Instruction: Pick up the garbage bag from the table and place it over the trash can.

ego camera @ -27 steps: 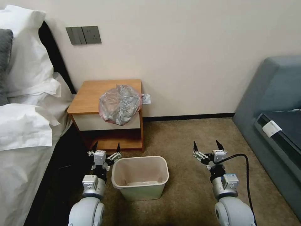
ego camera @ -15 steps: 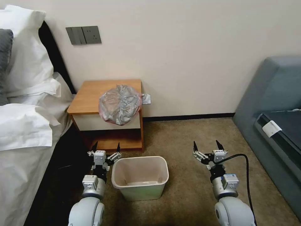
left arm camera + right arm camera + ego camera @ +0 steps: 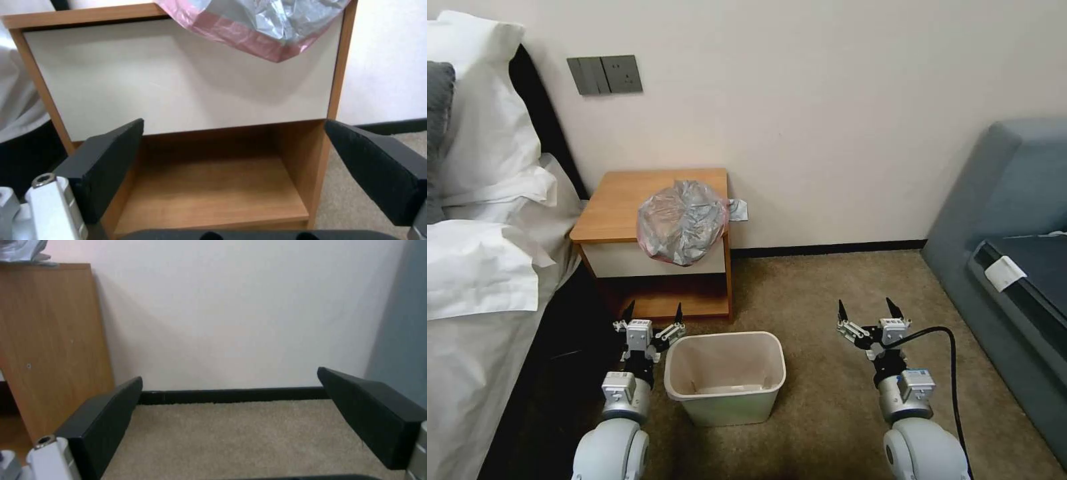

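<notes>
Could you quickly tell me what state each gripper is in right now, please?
Left gripper: open, empty, low beside the trash can.
Right gripper: open, empty, over the carpet.

Wooden table (image 3: 627, 200) standing against the wall, garbage bag (image 3: 682, 220) lying on its right front corner and hanging over the drawer front, carpeted floor (image 3: 827, 293) carrying the trash can (image 3: 725, 380) before the table.

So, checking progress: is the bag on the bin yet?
No, the garbage bag lies crumpled on the table; the trash can is unlined.
</notes>
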